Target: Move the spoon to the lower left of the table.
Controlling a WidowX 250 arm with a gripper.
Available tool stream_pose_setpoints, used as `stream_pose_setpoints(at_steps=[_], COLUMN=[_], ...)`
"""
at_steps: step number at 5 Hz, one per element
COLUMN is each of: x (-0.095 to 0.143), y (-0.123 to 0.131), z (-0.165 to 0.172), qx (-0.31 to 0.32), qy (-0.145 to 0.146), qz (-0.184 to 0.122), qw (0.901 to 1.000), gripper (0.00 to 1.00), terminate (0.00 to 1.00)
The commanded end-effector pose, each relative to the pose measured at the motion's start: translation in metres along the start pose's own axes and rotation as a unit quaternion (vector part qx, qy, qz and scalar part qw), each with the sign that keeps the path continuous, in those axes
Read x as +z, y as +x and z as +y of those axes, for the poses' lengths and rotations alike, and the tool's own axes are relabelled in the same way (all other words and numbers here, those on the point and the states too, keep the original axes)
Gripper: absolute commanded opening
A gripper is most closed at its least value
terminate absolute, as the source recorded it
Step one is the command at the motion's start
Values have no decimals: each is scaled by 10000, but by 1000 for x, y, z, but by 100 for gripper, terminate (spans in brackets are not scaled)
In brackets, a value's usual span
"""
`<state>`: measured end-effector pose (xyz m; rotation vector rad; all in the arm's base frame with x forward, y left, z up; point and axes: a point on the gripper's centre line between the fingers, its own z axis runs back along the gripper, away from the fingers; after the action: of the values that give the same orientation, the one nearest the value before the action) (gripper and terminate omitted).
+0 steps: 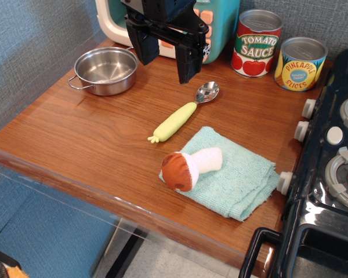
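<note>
The spoon (181, 114) lies flat on the brown wood-grain table (75, 133), near its middle. Its shiny silver bowl points to the back right and its pale yellow-green handle runs to the front left, ending in a nubbed tip. My gripper (165, 57) hangs above the table behind the spoon, to the left of the spoon's bowl. Its two black fingers (188, 61) are spread apart with nothing between them. It is not touching the spoon.
A steel pot (105, 70) stands at the back left. A plush mushroom (188, 167) lies on a teal cloth (238, 179) at the front right. Tomato sauce (256, 43) and pineapple (300, 63) cans stand at the back right. A black toy stove (330, 174) borders the right side.
</note>
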<state>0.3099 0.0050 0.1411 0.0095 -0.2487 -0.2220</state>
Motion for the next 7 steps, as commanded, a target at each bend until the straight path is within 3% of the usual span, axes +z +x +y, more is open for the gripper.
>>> stream_pose_setpoints(at_steps=[1, 3, 4, 5, 7], x=[0, -35, -58, -76, -98], y=[0, -2, -8, -12, 16], z=[0, 17, 24, 25, 22], qx=[0, 390, 436, 475, 452], qy=[0, -233, -46, 63, 117], qz=[0, 282, 743, 931, 810], qw=[10000, 9986, 9963, 9945, 9956], gripper=[100, 100, 100, 100, 100], terminate=[0, 0, 0, 0, 0])
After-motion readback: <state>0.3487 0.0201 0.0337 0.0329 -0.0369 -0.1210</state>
